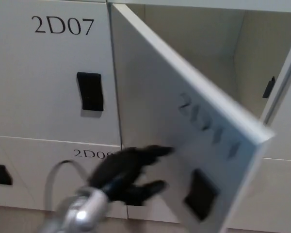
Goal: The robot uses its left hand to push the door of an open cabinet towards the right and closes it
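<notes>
left hand (pixel 131 172), fingers apart, pointing toward door (pixel 184 121) at lower centre; door half shut across cabinet (pixel 242 53), upper right. best pushed steadily rightward, near the free edge, until latched.

The left hand (pixel 128 174) reaches up from the lower left, blurred, black fingers (pixel 153 151) spread toward the right.
</notes>
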Robot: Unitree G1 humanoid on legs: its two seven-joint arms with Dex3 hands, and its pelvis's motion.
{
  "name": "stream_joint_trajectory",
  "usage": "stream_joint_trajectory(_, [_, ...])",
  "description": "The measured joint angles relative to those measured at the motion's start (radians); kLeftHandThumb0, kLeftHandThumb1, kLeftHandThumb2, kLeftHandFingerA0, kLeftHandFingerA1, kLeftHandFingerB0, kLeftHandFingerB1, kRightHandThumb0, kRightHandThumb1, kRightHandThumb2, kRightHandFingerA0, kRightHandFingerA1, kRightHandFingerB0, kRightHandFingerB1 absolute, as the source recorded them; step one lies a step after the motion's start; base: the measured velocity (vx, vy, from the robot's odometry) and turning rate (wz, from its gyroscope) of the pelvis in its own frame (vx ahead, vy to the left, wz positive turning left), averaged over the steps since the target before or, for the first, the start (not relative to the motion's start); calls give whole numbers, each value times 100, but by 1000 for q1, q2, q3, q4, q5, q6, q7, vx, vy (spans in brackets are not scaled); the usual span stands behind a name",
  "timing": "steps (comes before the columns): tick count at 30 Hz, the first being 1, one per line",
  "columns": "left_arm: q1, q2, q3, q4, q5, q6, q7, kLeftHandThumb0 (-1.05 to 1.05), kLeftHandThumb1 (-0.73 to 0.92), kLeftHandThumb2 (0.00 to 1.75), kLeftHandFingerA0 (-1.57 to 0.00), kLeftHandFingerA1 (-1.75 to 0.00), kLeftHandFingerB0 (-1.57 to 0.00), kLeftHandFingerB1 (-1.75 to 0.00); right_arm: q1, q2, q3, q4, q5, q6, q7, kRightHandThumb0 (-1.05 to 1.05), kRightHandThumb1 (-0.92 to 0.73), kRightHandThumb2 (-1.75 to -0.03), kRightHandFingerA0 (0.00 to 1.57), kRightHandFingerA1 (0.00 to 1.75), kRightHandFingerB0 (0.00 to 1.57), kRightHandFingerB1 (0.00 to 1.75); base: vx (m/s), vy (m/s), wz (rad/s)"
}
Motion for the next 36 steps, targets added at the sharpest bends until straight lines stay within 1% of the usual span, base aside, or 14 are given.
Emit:
stream_joint_trajectory(2, [-42,-70,-54,-22,24,20,-14,-68,89,67,-24,-32,-23,-29,-7,0,-1,0,0,0,3,-60,-88,-67,36,34,32,32,0,0,0])
stream_joint_trajectory(3, [-71,-115,-83,-28,37,28,-20,-71,92,69,-20,-30,-19,-27,-10,0,0,0,0,0,4,-62,-74,-103,33,49,29,46,0,0,0])
stream_joint_trajectory(5, [-125,-197,-139,-28,63,47,-29,-71,92,69,-22,-31,-20,-28,-15,0,3,0,-1,0,6,-62,-71,-100,26,45,36,49,0,0,0])
stream_joint_trajectory(6, [-157,-246,-174,-25,78,57,-34,-79,91,74,-21,-33,-17,-28,-17,0,7,0,-4,0,6,-65,-65,-87,13,39,21,40,0,0,0])
stream_joint_trajectory(11, [-245,-388,-309,-9,139,89,-56,-80,84,85,-10,-30,-9,-27,-23,-4,99,-10,-55,-2,-28,-55,-62,-81,22,40,33,42,0,0,0])
stream_joint_trajectory(12, [-245,-388,-309,-9,139,89,-56,-80,92,124,0,-21,0,-21,-23,-4,99,-10,-55,-2,-28,-55,-62,-81,22,40,33,42,0,0,0])
stream_joint_trajectory(13, [-245,-390,-361,2,164,97,-62,-85,89,98,0,-10,0,-11,-25,-11,123,-13,-71,-8,-40,-55,-62,-81,22,40,33,42,0,0,0])
stream_joint_trajectory(15, [-235,-385,-390,9,184,116,-78,-87,89,99,0,-12,0,-13,-27,-25,136,-13,-81,-14,-47,-55,-62,-81,22,40,33,42,0,0,0])
stream_joint_trajectory(20, [-154,-272,-402,-42,215,157,-119,-90,89,100,0,-17,0,-18,-47,-55,152,-12,-97,-28,-60,-55,-62,-81,22,40,33,42,0,0,0])
stream_joint_trajectory(22, [-109,-214,-390,-69,222,160,-120,-85,92,117,0,-31,0,-32,-53,-60,154,-12,-98,-32,-61,-55,-62,-81,22,40,33,42,0,0,0])
stream_joint_trajectory(23, [-103,-207,-388,-72,222,160,-120,-64,92,68,-20,-30,-19,-28,-54,-60,154,-12,-98,-32,-62,-51,-88,-66,34,36,27,32,0,0,0])
stream_joint_trajectory(24, [-52,-151,-368,-92,222,160,-119,-64,92,68,-20,-30,-19,-28,-55,-61,156,-11,-98,-35,-62,-51,-88,-66,34,36,27,32,0,0,0])
stream_joint_trajectory(25, [-19,-115,-353,-106,221,160,-119,-66,92,68,-21,-32,-21,-29,-57,-60,152,-9,-97,-35,-57,-55,-70,-100,36,52,25,46,0,0,0])
stream_joint_trajectory(36, [349,155,-115,-239,133,103,-91,-61,88,66,-28,-32,-24,-30,-66,-52,72,13,-63,-11,16,-54,-67,-100,37,53,25,46,0,0,0])
